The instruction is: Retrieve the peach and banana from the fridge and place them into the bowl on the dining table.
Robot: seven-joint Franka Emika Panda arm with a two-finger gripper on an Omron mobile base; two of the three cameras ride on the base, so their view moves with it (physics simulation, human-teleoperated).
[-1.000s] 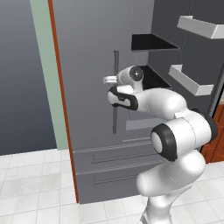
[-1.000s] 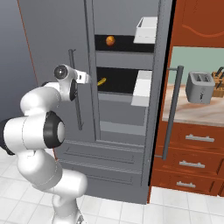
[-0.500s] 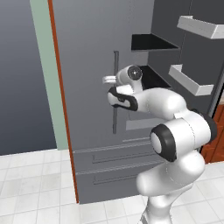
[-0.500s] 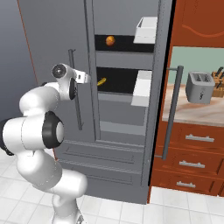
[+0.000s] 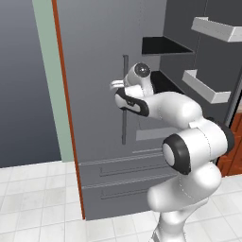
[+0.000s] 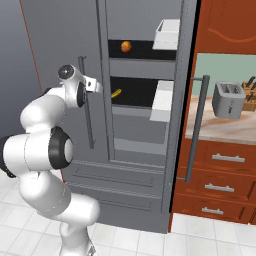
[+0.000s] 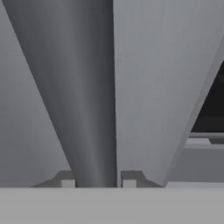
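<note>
The grey fridge has its right door swung open and its left door closed. On the upper dark shelf sits the orange peach. The yellow banana lies on the shelf below it. My gripper is shut on the left door's vertical bar handle, about halfway up the bar. In the hand view the bar runs between the two fingertips. The bowl and the dining table are out of view.
White door bins hang on the open right door, whose bar handle faces the room. To the right are red-brown drawers and a counter with a toaster. White tiled floor lies below.
The fingers have closed on the left door handle. The arm and the fridge doors have hardly moved.
</note>
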